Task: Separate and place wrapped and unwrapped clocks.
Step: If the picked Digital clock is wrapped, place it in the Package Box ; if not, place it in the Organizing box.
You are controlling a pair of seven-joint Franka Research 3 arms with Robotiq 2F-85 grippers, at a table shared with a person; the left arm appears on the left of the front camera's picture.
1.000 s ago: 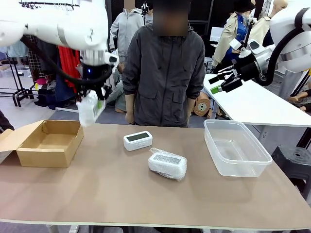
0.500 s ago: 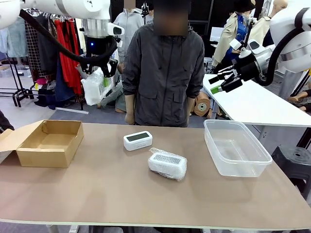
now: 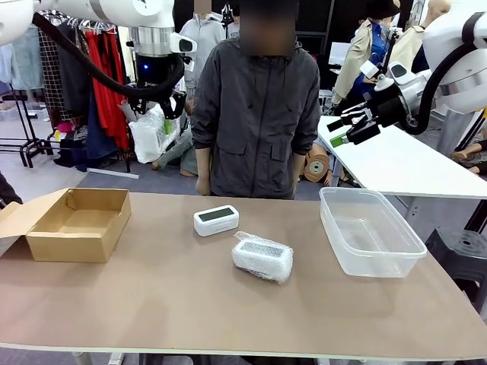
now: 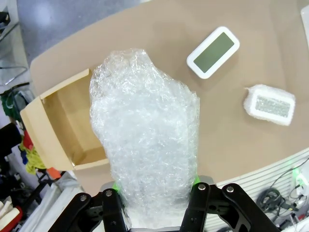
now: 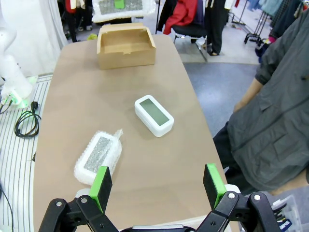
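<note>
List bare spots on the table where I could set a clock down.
Widest: the near strip of the table, in front of everything. Also between the cardboard box and the bare clock, and between the wrapped clock and the clear tub. Box and tub look empty inside. Crowded: the middle, where the two clocks sit close.

On the table (image 3: 152,304), the cardboard box (image 3: 72,247) sits at 9 o'clock, the plastic tub (image 3: 380,265) at 3. Between them lies the bare clock (image 3: 216,220), a wrapped clock (image 3: 262,257) just beside it at its 4 o'clock. A second wrapped clock (image 3: 148,133) hangs high at 10 o'clock.
</note>
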